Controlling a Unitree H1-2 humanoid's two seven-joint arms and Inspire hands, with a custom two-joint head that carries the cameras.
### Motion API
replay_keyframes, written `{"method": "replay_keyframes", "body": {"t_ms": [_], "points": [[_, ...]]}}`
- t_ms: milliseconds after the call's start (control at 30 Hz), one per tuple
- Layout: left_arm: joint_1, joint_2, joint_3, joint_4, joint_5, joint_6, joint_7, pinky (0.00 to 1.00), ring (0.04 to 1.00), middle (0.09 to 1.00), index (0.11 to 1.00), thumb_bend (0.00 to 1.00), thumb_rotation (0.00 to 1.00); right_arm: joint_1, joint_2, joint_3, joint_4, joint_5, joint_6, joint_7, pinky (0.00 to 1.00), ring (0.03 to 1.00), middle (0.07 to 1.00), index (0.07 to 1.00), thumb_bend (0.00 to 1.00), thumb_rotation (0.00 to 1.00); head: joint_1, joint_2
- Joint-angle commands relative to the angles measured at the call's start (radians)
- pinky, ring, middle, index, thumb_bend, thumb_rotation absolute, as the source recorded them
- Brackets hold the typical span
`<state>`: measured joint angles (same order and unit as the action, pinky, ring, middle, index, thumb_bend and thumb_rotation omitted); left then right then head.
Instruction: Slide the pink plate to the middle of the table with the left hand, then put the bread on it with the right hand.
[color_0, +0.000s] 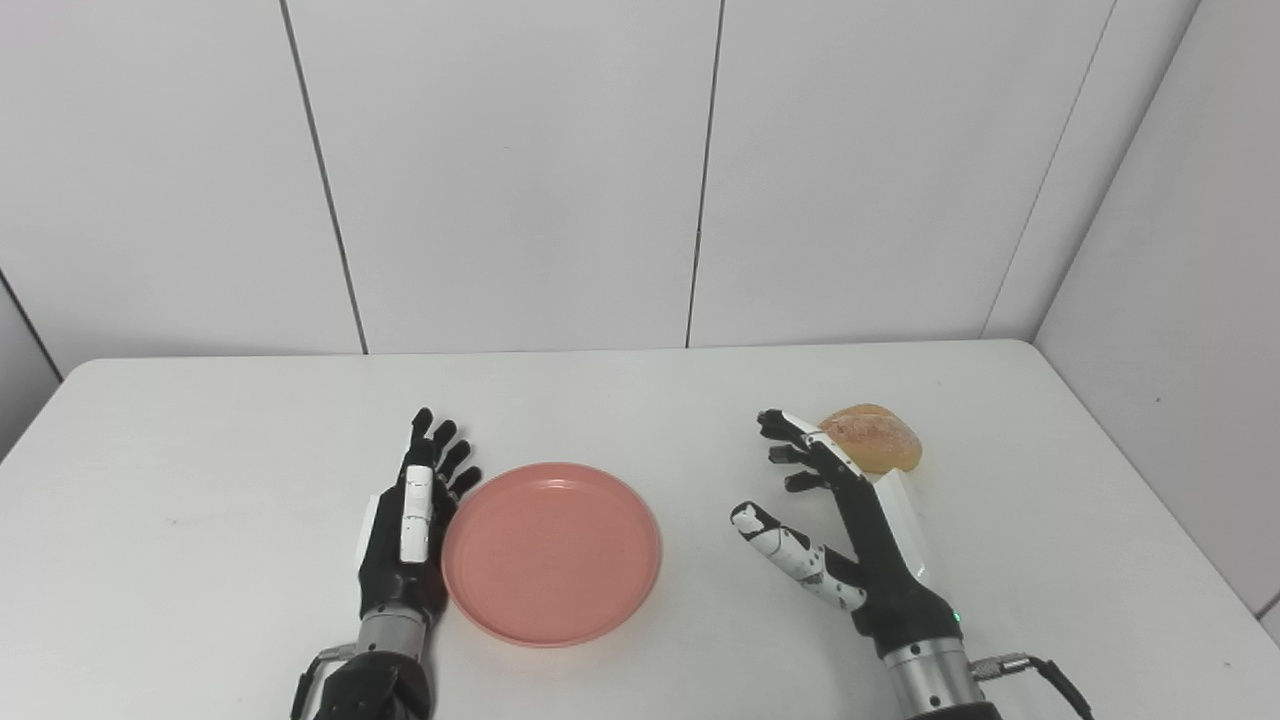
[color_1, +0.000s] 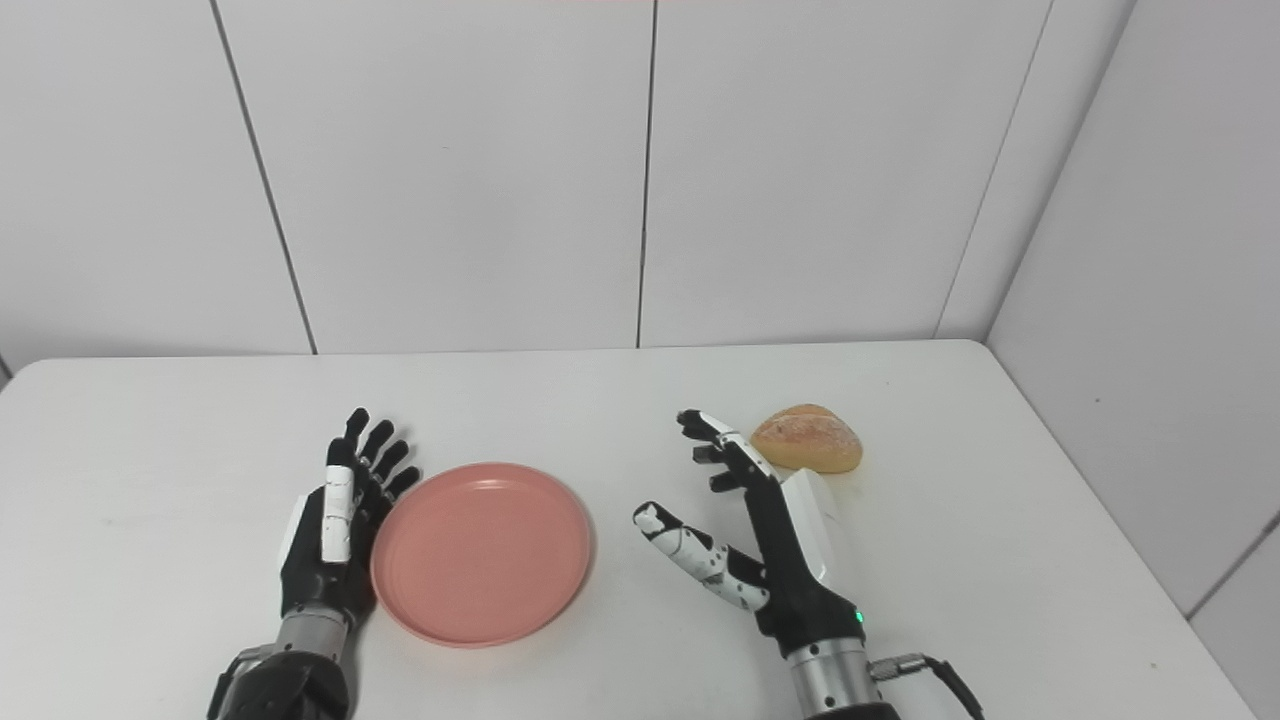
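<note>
One bread (color_1: 808, 438) beside right hand (color_1: 770, 530)

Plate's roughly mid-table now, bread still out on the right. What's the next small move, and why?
Probably swing the right robot hand right, around the bread, and close on it. That hand is open and just left of the bread, not holding it. The plate lies empty, with the left robot hand open at its left rim.

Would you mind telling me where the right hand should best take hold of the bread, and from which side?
Grip the bread across its rounded middle, coming from above and from its left. It is a small domed loaf lying flat on the table, so nothing offers a hold underneath. The open right hand already sits just left of and nearer than it, apparently not touching, fingers pointing that way.
</note>
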<state>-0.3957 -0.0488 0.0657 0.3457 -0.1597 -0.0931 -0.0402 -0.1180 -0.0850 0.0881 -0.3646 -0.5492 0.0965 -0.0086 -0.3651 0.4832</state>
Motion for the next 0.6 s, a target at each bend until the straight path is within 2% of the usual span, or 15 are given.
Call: {"method": "replay_keyframes", "body": {"t_ms": [0, 267, 433, 500, 567], "points": [[0.007, -0.004, -0.006, 0.023, -0.004, -0.01, -0.013, 0.9, 0.947, 0.968, 1.0, 1.0, 0.91, -0.042, -0.017, -0.011, -0.03, -0.002, -0.002, 0.006, 0.64, 0.747, 0.798, 0.802, 0.79, 0.87, 0.001, -0.001], [0.002, -0.005, -0.005, 0.033, -0.011, -0.015, -0.019, 0.91, 0.947, 0.963, 1.0, 0.99, 0.91, -0.105, -0.074, -0.013, -0.019, -0.057, 0.0, 0.031, 0.67, 0.765, 0.794, 0.771, 0.81, 0.89, -0.003, -0.01], [0.002, -0.004, -0.007, 0.032, -0.01, -0.012, -0.022, 0.92, 0.956, 0.965, 1.0, 1.0, 0.91, -0.155, -0.123, -0.017, 0.009, -0.146, -0.026, 0.001, 0.67, 0.766, 0.787, 0.755, 0.79, 0.9, 0.0, -0.013], [0.001, -0.003, -0.006, 0.034, -0.012, -0.012, -0.023, 0.92, 0.955, 0.964, 1.0, 1.0, 0.91, -0.171, -0.142, -0.013, 0.016, -0.191, -0.021, 0.002, 0.7, 0.773, 0.788, 0.761, 0.79, 0.92, 0.002, -0.014], [0.001, -0.003, -0.005, 0.036, -0.012, -0.013, -0.024, 0.91, 0.955, 0.966, 1.0, 1.0, 0.91, -0.189, -0.163, -0.007, 0.02, -0.247, 0.001, 0.015, 0.85, 0.815, 0.804, 0.775, 0.78, 0.96, 0.002, -0.015]]}}
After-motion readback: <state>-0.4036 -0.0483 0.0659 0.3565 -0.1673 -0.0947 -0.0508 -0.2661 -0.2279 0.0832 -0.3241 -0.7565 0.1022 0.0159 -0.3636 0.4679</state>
